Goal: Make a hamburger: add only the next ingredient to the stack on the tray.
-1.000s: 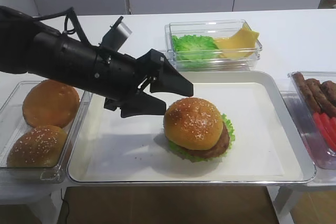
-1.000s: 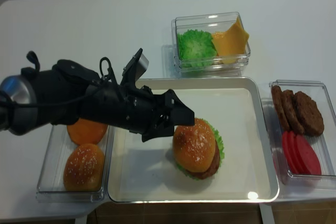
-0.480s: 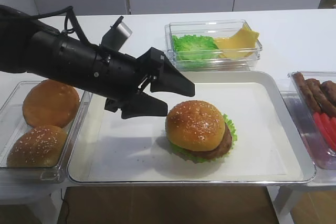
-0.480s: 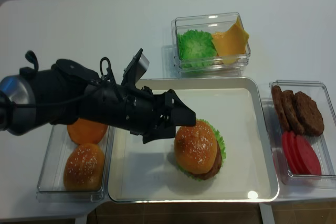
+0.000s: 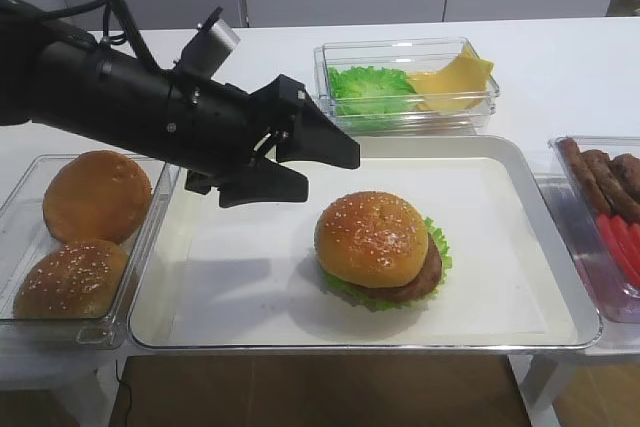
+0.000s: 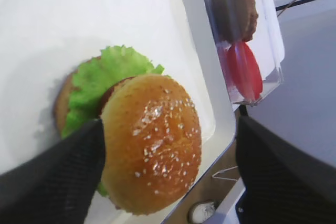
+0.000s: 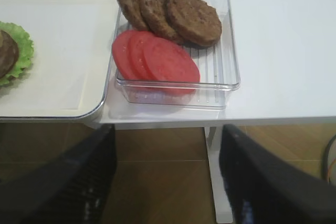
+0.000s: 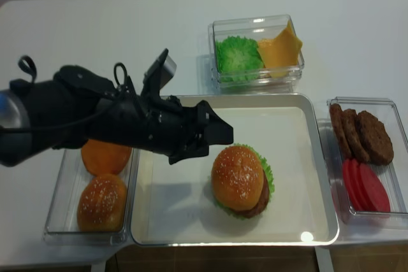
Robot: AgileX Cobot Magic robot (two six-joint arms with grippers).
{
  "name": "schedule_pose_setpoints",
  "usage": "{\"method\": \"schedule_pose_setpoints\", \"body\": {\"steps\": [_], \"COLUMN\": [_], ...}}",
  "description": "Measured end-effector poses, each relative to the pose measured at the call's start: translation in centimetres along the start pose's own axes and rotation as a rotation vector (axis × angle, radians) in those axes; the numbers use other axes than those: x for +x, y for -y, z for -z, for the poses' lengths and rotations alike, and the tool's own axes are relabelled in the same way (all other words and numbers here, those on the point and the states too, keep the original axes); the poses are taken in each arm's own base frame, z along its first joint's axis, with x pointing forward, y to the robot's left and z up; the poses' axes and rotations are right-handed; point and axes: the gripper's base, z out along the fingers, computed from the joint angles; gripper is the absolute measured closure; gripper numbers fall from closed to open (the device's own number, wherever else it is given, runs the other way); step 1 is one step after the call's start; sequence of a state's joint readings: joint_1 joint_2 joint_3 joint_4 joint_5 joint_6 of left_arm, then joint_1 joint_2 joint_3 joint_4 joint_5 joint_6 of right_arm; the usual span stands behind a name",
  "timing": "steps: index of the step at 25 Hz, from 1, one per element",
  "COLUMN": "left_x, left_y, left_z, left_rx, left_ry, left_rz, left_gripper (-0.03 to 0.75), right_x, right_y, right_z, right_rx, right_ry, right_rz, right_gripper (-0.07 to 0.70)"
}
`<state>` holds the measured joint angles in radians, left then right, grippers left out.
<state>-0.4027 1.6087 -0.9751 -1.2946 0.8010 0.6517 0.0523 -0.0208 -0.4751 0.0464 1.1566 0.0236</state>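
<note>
My left gripper (image 5: 315,169) hangs over the tray (image 5: 520,172), up and to the left of the burger, its jaws apart and holding nothing. The sesame bun top (image 5: 371,238) sits on the stack (image 5: 421,278), patty over lettuce, near the middle of the tray and clear of my fingers. My right gripper (image 7: 168,179) hovers off the surface's edge beside the box of patties and tomato slices (image 7: 228,51), its jaws spread wide and empty.
</note>
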Motion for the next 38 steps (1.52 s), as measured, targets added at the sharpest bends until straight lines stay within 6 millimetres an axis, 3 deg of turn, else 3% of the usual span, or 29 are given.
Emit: {"method": "schedule_pose_setpoints", "body": {"steps": [8, 19, 26, 38], "left_x": [0.0, 2.6, 6.0, 15.7], "left_y": [0.6, 2.1, 4.7, 4.0], "left_z": [3.9, 11.2, 16.2, 21.5], "left_rx": [-0.201, -0.609, -0.675, -0.759], "left_ry": [-0.008, 0.035, 0.111, 0.239], "left_rz": [-0.059, -0.160, -0.211, -0.180], "left_gripper": [0.183, 0.206, 0.246, 0.249], "right_x": [0.0, 0.0, 0.0, 0.0], "right_y": [0.0, 0.0, 0.0, 0.0], "right_z": [0.0, 0.0, 0.0, 0.0], "right_rx": [0.000, 0.000, 0.000, 0.000], "right_ry": [0.000, 0.000, 0.000, 0.000], "right_rz": [-0.002, -0.002, -0.002, -0.002], "right_gripper": [0.164, 0.164, 0.164, 0.164]}}
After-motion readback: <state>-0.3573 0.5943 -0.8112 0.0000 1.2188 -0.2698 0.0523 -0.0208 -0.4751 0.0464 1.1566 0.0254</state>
